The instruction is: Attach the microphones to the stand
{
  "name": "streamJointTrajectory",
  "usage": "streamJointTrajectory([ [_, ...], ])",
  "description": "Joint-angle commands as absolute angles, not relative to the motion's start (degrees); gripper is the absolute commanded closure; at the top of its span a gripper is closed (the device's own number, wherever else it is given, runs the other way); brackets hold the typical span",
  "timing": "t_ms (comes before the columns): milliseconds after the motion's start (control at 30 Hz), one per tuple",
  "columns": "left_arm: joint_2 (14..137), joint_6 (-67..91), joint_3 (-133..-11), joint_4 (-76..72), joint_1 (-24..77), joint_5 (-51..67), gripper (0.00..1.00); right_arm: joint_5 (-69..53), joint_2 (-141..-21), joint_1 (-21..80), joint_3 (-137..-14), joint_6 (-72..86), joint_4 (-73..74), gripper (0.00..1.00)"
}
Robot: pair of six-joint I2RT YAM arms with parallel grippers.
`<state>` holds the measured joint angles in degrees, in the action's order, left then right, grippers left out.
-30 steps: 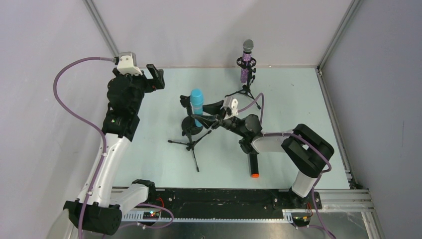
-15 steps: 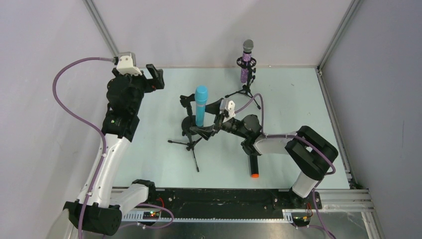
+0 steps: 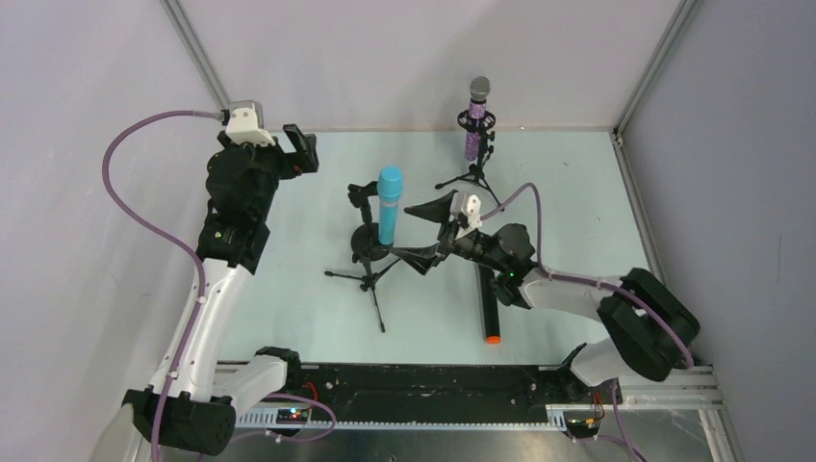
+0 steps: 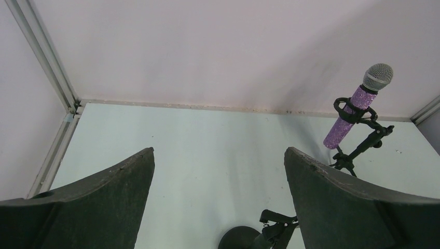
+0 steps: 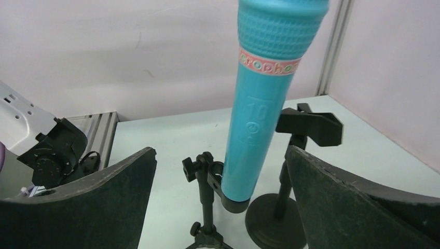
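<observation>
**Right gripper lets go of blue microphone**

Drawn back rightward since a second ago, the right gripper [image 3: 405, 231] stands wide open and empty beside the light-blue microphone [image 3: 389, 204], which is upright in the tripod stand [image 3: 371, 276] at mid-frame. The purple microphone [image 3: 475, 120] sits clipped at top centre. The black microphone [image 3: 491, 310] lies flat, lower right of centre. The left gripper [image 3: 301, 149], upper left, gapes empty.

The pale table [image 3: 308, 318] carries three stands [image 3: 369, 279] — and the black microphone [image 3: 490, 313] lying flat.
</observation>
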<state>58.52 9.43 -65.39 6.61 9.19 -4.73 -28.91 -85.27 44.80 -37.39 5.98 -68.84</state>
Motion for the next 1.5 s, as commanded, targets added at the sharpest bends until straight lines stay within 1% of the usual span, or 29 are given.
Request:
streamJointTrajectory([
  [0,57.77,9.03,-67.49,4.38,9.06,-4.41,0.02,-27.62,-76.69,42.95,-36.36,5.51,-58.89,0.01],
  [133,58.67,9.89,-68.26,5.27,8.98,-3.35,0.02,-24.54,-69.40,41.71,-36.29,2.04,-44.02,0.00],
  [267,55.59,12.53,-64.34,5.85,9.01,-1.62,0.02,-20.47,-64.25,40.74,-36.28,-1.60,-32.31,0.01],
  [467,48.22,15.42,-55.33,9.46,8.98,0.87,0.02,-18.78,-61.06,39.34,-36.30,-2.50,-23.36,0.01],
  [567,45.21,15.62,-51.65,13.61,8.97,3.05,0.02,-18.58,-60.44,39.21,-36.30,-2.54,-21.31,0.01],
  [700,42.29,14.24,-50.84,21.90,8.97,5.24,0.02,-18.93,-60.60,39.00,-36.30,-2.25,-20.19,0.01],
  [867,42.76,9.76,-52.69,32.56,8.96,5.23,0.02,-19.30,-61.98,38.67,-36.30,-0.48,-19.88,0.01],
  [1000,45.74,6.21,-55.33,38.12,9.04,6.87,0.02,-20.07,-63.59,38.22,-36.30,1.58,-20.73,0.01],
  [1167,48.89,3.74,-56.54,40.33,9.27,9.21,0.02,-20.13,-64.21,37.99,-36.30,2.18,-21.06,0.01],
  [1367,49.02,-2.21,-55.92,40.52,11.01,12.24,0.02,-19.69,-64.30,37.09,-36.30,2.13,-20.09,0.00],
  [1467,48.70,-6.18,-55.19,40.36,12.16,15.55,0.02,-19.69,-64.73,36.50,-36.30,2.90,-20.27,0.01],
])
